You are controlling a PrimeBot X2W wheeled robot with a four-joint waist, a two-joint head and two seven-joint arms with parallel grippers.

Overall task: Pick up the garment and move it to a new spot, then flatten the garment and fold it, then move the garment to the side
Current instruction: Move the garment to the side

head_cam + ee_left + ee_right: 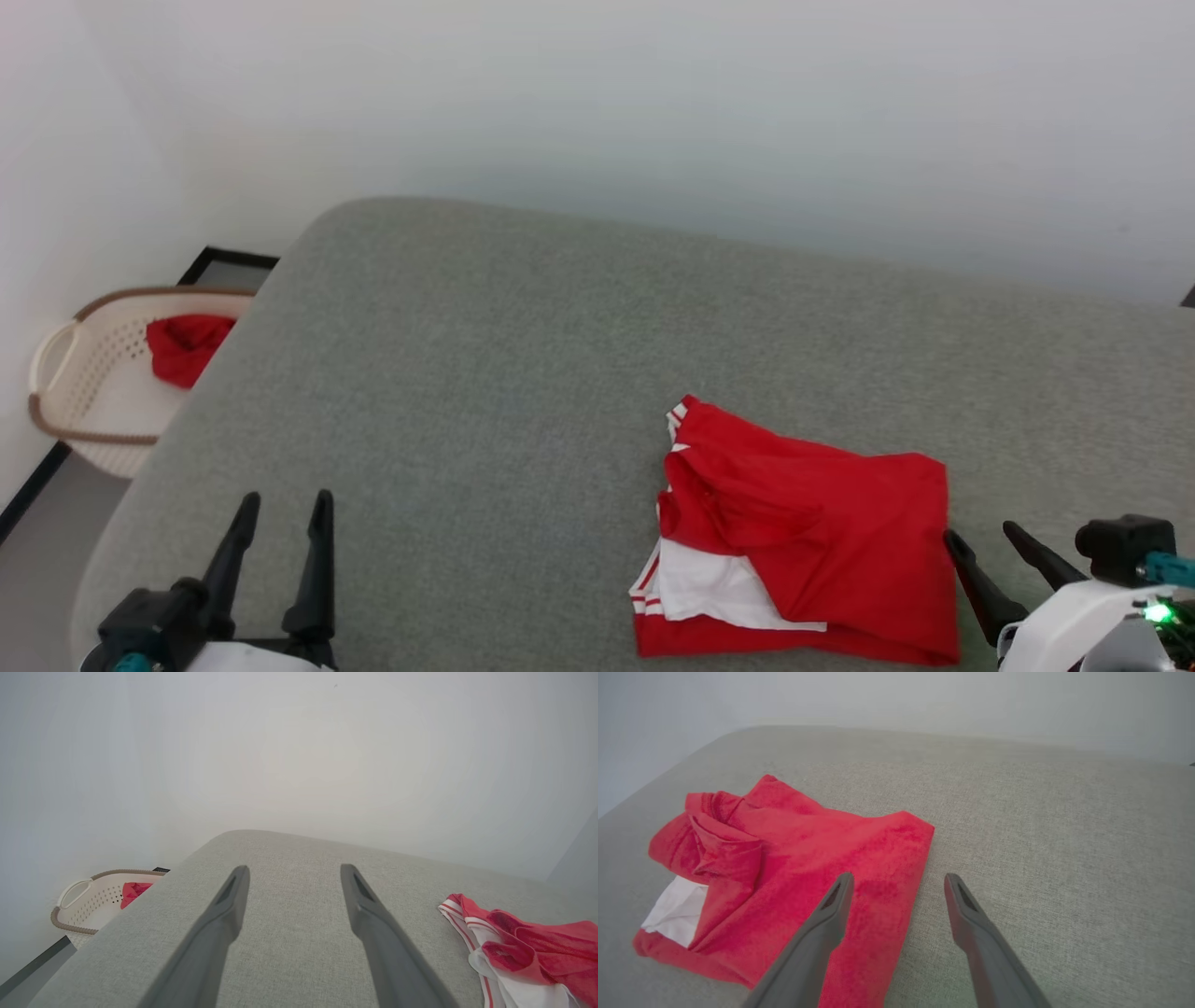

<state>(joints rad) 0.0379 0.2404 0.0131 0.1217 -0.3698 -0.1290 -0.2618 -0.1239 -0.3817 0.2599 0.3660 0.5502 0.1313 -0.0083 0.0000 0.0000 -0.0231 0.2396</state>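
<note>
Left pincer [287, 497] and right pincer [980, 532] spread empty, I judge the garment [822, 532] folded; next I must pinch its edge and slide it aside.

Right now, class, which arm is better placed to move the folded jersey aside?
Right. The right gripper is open right beside the jersey; the left gripper, also open, sits far off across the grey surface.

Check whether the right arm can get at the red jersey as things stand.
Probably yes. The right end effector is open just beside the jersey's right edge, and nothing lies between them on the grey cushion.
</note>
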